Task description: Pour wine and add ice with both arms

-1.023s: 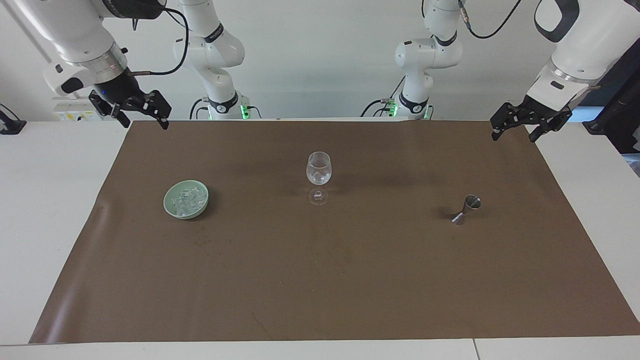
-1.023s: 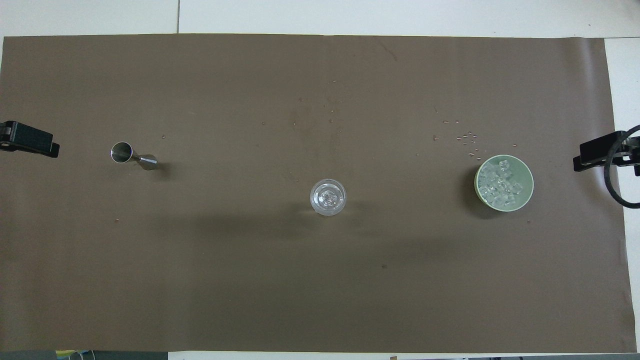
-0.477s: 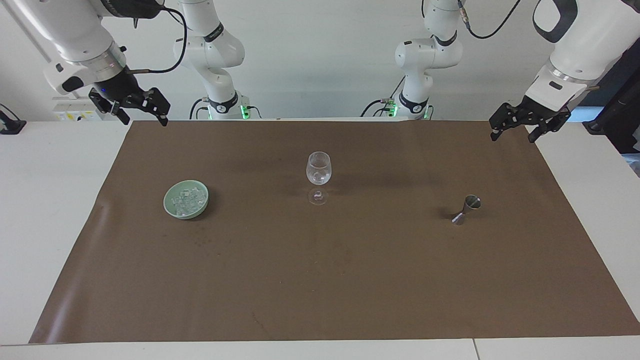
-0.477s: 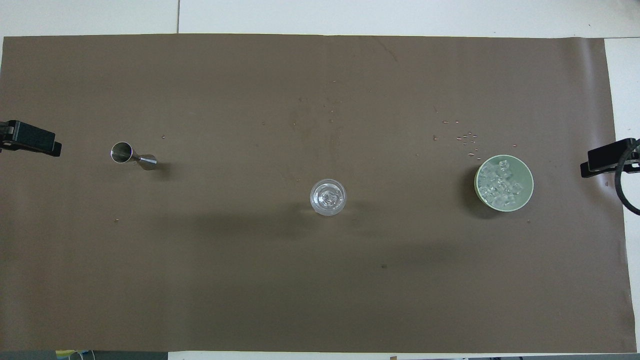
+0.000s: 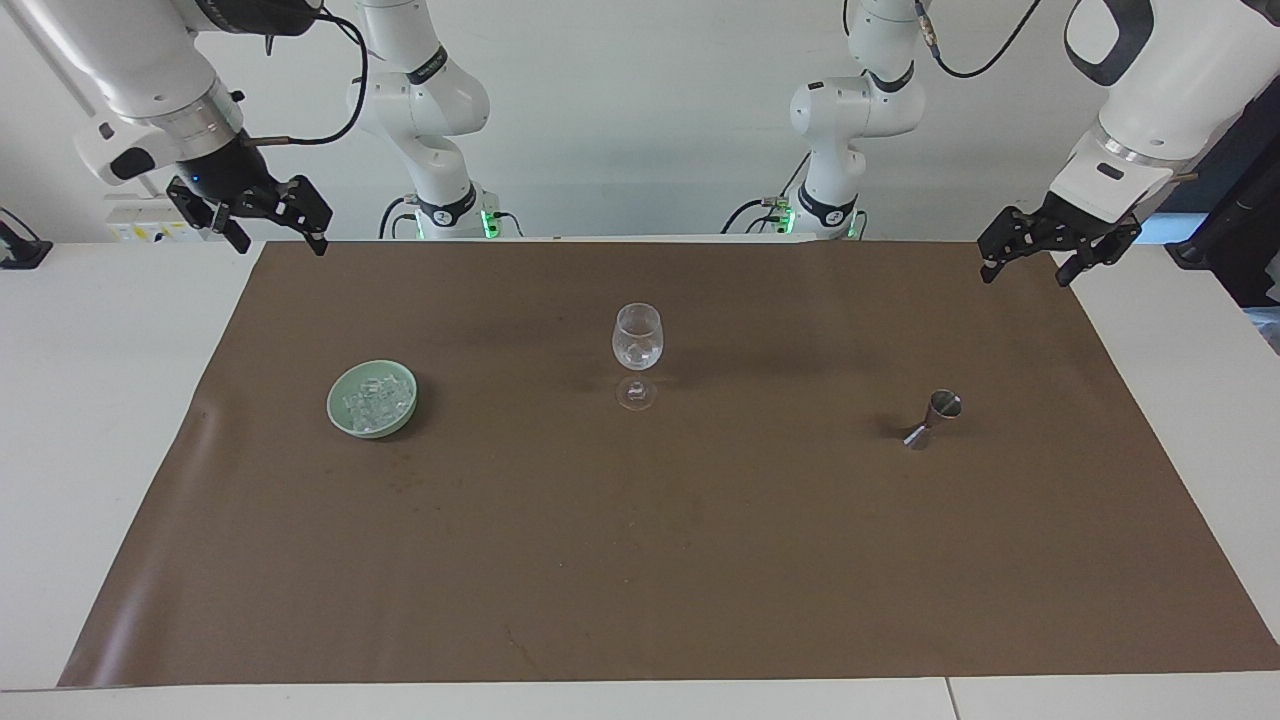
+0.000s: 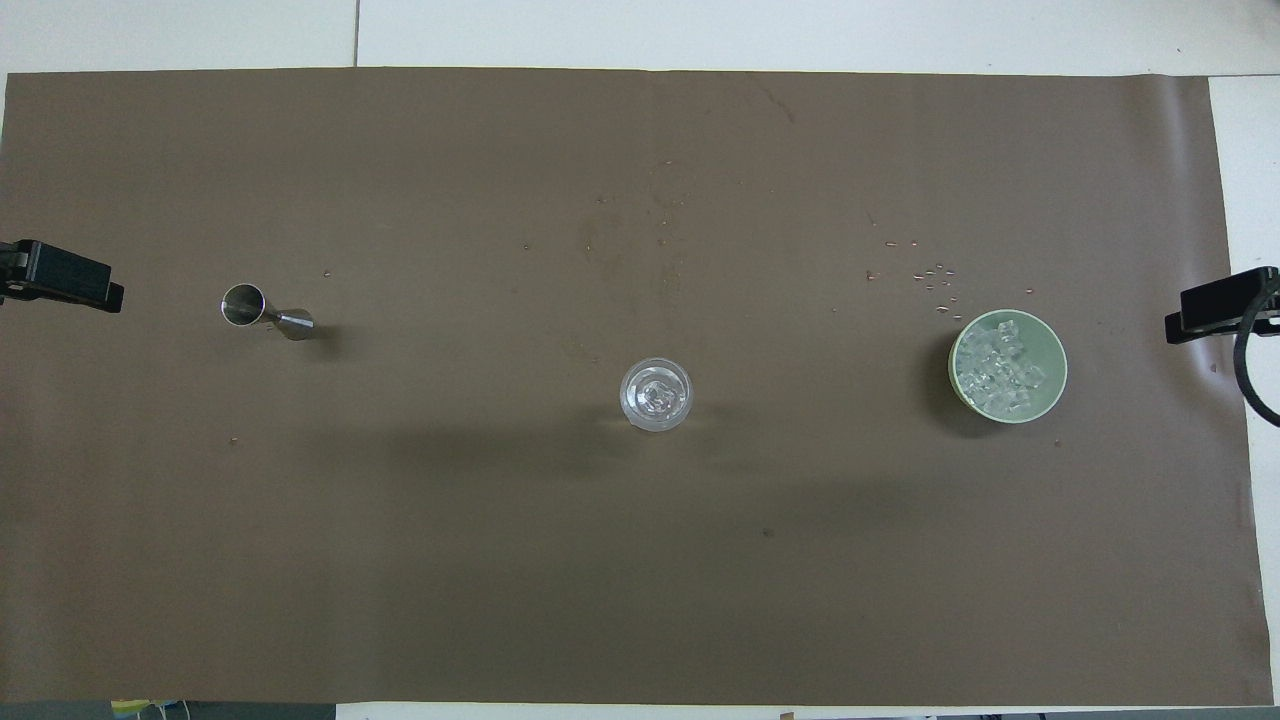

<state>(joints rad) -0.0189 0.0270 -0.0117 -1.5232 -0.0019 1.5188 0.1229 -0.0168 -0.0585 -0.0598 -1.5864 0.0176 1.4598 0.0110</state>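
A clear wine glass (image 5: pixel 637 340) stands upright at the middle of the brown mat; it also shows in the overhead view (image 6: pixel 656 394). A pale green bowl (image 5: pixel 337 408) holding the ice (image 5: pixel 376 400) sits toward the right arm's end; the ice also shows from above (image 6: pixel 1003 370). A small steel jigger (image 5: pixel 935 418) stands toward the left arm's end. My right gripper (image 5: pixel 280 243) is open and empty, raised over the middle of the mat's right end. My left gripper (image 5: pixel 1025 270) is open and empty, raised over the middle of the mat's left end.
The brown mat (image 5: pixel 640 560) covers most of the white table (image 5: pixel 90 400). Small specks (image 6: pixel 930 275) lie on the mat just farther from the robots than the bowl (image 6: pixel 1058 345). In the overhead view only the tips of the left gripper (image 6: pixel 65 285) and the right gripper (image 6: pixel 1215 312) show at the edges.
My right gripper has drawn back a little, outward toward its end of the table. My left gripper has barely moved. Glass, bowl and jigger have not moved.
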